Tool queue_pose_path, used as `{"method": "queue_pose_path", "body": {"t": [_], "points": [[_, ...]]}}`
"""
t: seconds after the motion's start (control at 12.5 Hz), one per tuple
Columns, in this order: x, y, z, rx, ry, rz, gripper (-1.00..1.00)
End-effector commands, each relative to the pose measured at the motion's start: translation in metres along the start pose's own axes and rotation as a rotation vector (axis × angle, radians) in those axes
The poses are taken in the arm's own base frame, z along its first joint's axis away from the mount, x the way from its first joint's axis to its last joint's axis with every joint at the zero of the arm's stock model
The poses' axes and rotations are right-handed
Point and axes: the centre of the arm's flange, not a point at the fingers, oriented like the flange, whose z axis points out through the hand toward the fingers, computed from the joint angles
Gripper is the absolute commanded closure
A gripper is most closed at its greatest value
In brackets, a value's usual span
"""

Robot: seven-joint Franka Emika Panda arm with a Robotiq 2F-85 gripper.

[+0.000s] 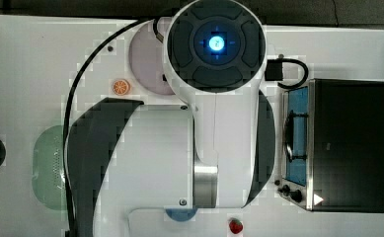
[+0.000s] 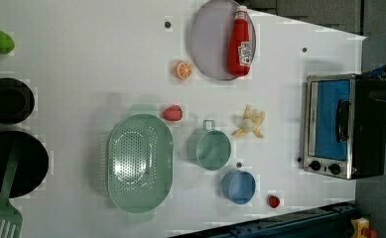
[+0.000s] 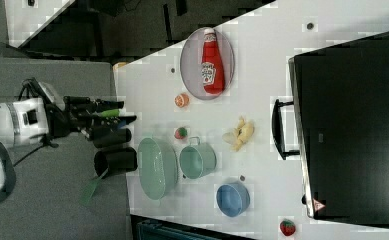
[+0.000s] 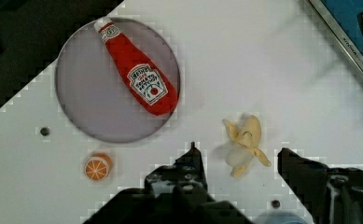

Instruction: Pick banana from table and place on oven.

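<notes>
Wrist view: ketchup bottle label reads "HEINZ" (on plate).

The banana (yellowish-tan, its peel splayed open) lies flat on the white table, apart from the oven, a black-topped toaster oven with blue glass door shut, facing it.

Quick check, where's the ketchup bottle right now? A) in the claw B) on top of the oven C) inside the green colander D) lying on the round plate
D: the ketchup bottle lies flat on the round plate, apart from the oven.
</notes>
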Motion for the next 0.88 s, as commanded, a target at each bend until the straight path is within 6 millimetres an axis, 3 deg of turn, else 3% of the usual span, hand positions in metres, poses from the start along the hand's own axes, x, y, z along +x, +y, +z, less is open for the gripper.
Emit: {"method": "queue_pose_path", "body": {"t": [0.08,0.24,0.56,0.88], "points": [[-0.1,0.118,-0.055,-0.017,-0.016,0.15,-0.58],[-0.1,0.118,-0.052,-0.022,-0.021,0.15,-0.99],[-0.097,0.114,-0.031,-0.042,-0.041,0.148,-1.0],[-0.082,0.097,0.032,-0.038,-0.035,0.141,-1.0]]}}
